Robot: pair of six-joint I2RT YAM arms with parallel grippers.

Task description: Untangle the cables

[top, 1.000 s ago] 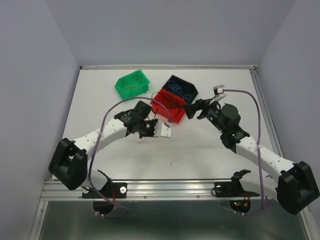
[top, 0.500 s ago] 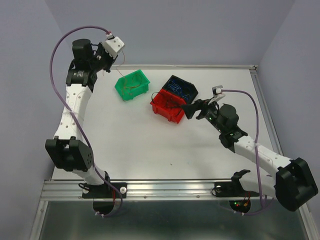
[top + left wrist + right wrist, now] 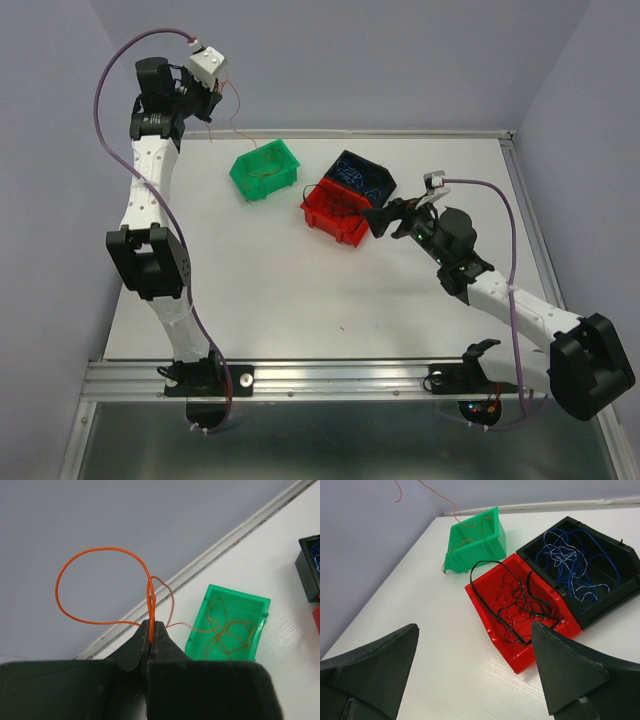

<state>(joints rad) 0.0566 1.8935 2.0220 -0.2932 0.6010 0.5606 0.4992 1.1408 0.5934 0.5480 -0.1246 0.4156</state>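
My left gripper (image 3: 207,98) is raised high at the back left, above the table's far edge. It is shut on a thin orange cable (image 3: 100,549), which loops above the fingertips (image 3: 151,626); one strand trails down into the green bin (image 3: 197,630), where more orange-brown cables (image 3: 227,635) lie. My right gripper (image 3: 385,220) stands open and empty just in front of the red bin (image 3: 503,648), which holds tangled black cables (image 3: 520,602). Behind it, blue cables (image 3: 575,565) fill the black bin (image 3: 600,612).
The green bin (image 3: 265,168), red bin (image 3: 335,212) and black bin (image 3: 365,175) stand together at the back of the white table (image 3: 300,290). Grey walls close in the left, back and right. A metal rail (image 3: 330,378) runs along the near edge.
My left arm has swung from the table's middle up to the back left, carrying the orange cable above the green bin. The right arm has barely moved.
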